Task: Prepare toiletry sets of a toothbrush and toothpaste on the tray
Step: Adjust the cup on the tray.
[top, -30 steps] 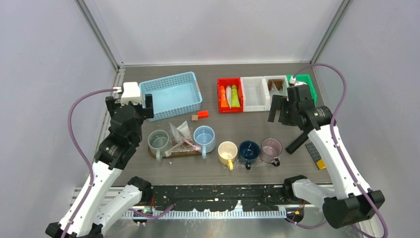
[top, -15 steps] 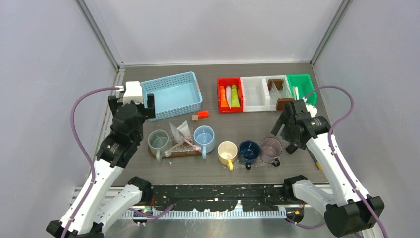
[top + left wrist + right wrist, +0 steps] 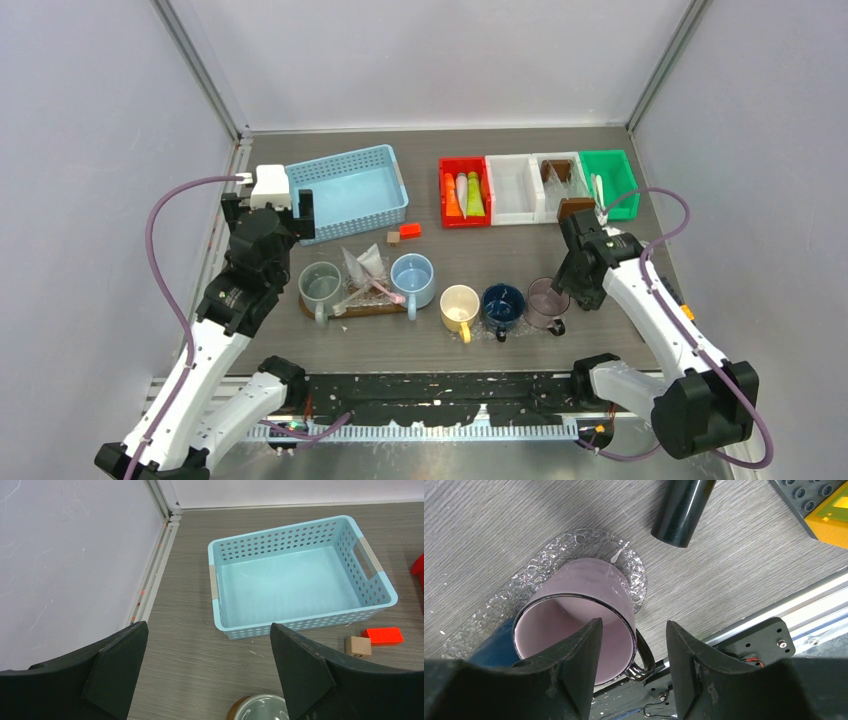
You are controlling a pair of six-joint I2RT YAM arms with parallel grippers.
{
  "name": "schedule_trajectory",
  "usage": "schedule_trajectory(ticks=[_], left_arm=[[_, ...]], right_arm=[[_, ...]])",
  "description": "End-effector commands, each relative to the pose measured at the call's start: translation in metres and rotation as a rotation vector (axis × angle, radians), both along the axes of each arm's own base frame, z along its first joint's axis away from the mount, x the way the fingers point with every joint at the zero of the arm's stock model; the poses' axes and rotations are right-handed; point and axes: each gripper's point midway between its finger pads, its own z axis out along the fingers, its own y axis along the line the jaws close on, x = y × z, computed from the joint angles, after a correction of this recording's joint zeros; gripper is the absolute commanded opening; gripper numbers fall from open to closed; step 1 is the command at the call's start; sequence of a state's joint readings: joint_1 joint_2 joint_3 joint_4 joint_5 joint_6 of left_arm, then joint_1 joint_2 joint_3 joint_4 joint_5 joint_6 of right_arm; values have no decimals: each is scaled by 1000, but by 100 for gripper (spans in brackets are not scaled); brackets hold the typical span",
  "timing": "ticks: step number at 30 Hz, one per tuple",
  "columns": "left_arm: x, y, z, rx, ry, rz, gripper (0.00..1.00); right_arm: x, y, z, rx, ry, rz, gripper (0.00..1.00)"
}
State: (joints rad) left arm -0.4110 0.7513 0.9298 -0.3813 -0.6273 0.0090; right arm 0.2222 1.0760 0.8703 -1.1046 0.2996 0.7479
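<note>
The right gripper [image 3: 634,630] is hanging directly over the mauve mug [image 3: 584,580] with its jaws spread partway. In the wrist view one finger [image 3: 574,670] is lying over the mug's mouth. The other finger [image 3: 694,670] is sitting outside the mug, on the handle side, and the near rim is showing in the gap. The fingers are pinching nothing, and whether either is touching the rim cannot be told.

The mauve mug is standing upright on a clear bubbled tray [image 3: 539,565], with the navy mug [image 3: 494,642] just beside it on its left. A black cylinder [image 3: 681,510] is lying near the mauve mug, off the tray.

The toothpaste tubes [image 3: 466,195] are lying in the red bin [image 3: 443,185], well behind the mauve mug and to its left. What looks like a wrapped pink toothbrush [image 3: 380,291] is lying far to the mauve mug's left, between the grey-green mug [image 3: 320,283] and the light blue mug [image 3: 412,275].

The left gripper [image 3: 209,627] is hovering farther left again, near the grey-green mug. Its jaws are spread wide and gripping nothing, with the blue basket [image 3: 300,625] beyond them.
</note>
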Motion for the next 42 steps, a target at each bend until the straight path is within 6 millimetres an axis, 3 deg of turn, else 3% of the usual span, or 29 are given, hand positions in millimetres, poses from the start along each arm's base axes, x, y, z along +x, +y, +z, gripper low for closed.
schedule_trajectory(ticks=[1,8,27,32,35,39,42], left_arm=[[2,0,11,-27,-53,3,95],[2,0,12,-27,-55,2,95],[2,1,13,-25,-59,2,94],[2,1,13,-24,-57,3,94],[2,0,12,-24,-57,1,94],[3,-1,12,-23,-53,-1,94],[4,-1,11,-22,-50,0,94]], right_arm=[[12,4,-3,18,-33,-11,52],[9,9,-13,39,6,-25,37],[-12,4,-7,37,39,-86,21],[-13,5,-7,39,48,-83,23],[-8,6,-1,42,33,-61,29],[9,10,30,57,-42,-20,41],[31,11,65,49,-119,15,51]])
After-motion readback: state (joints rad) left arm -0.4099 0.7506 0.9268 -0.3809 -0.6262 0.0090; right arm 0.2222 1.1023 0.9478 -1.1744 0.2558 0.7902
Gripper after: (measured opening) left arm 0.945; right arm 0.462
